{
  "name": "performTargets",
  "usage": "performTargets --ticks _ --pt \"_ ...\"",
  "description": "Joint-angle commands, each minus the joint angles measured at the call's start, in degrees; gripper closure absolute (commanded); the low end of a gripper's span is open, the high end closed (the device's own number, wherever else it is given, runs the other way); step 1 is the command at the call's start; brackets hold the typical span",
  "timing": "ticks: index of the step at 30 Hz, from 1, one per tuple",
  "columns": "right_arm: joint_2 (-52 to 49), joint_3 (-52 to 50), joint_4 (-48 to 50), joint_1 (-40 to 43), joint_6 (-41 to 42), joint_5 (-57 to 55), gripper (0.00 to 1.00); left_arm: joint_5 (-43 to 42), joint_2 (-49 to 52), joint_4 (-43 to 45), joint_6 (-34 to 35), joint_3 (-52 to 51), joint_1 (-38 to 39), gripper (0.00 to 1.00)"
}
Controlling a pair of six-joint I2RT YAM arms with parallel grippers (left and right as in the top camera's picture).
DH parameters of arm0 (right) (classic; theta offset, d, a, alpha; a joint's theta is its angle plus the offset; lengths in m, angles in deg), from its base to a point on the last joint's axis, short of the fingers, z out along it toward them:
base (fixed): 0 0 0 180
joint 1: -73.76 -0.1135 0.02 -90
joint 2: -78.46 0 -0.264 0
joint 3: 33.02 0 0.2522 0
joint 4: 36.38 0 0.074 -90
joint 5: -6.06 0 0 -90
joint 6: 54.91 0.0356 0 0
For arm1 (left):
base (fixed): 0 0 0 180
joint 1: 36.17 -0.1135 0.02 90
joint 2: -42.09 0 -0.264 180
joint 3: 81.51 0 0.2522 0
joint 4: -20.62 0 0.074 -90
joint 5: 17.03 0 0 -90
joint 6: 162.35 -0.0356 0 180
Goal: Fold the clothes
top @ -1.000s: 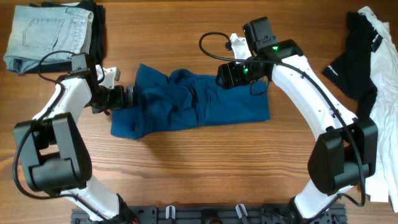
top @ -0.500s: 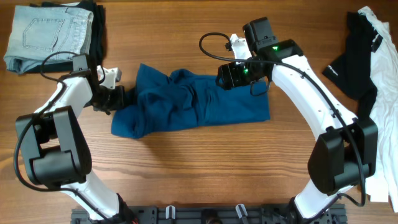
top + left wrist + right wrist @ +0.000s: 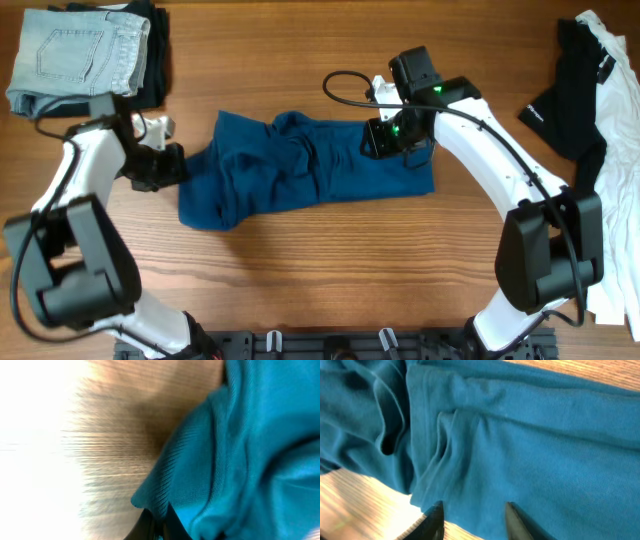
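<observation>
One crumpled teal-blue cotton garment sprawls across the middle of the brown wooden table. The left gripper is pinched tight on its left edge. The right gripper hovers, fingers apart, over its upper right part. Folded pale denim jeans sit at the far left corner.

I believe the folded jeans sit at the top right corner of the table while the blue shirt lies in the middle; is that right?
Not quite: the overhead view shows the folded jeans at the top left corner of the table; the blue shirt does lie in the middle.
</observation>
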Motion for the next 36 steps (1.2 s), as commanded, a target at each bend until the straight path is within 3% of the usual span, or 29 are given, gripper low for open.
performTargets --ticks 1,15,22,28,36 --pt "0.9 -3.8 3.2 0.1 1.8 -0.3 0.96 0.2 -5.8 -1.7 0.5 3.1 -1.8 0.96" --pt "-0.3 -7.3 11.6 2.8 3.5 3.6 0.96 0.1 -10.6 -10.0 2.8 13.9 -5.2 0.96" --pt "-6.5 -7.3 13.2 2.8 3.7 5.7 0.96 -0.1 -10.7 -14.3 2.8 18.9 -3.3 0.96" --pt "-10.2 -7.3 14.2 2.8 5.2 7.5 0.96 -7.0 -10.7 -17.0 2.8 22.7 4.3 0.96" --pt "-10.2 -7.3 14.4 2.8 5.2 7.5 0.96 -7.8 -10.0 -15.2 6.2 22.7 23.5 0.96"
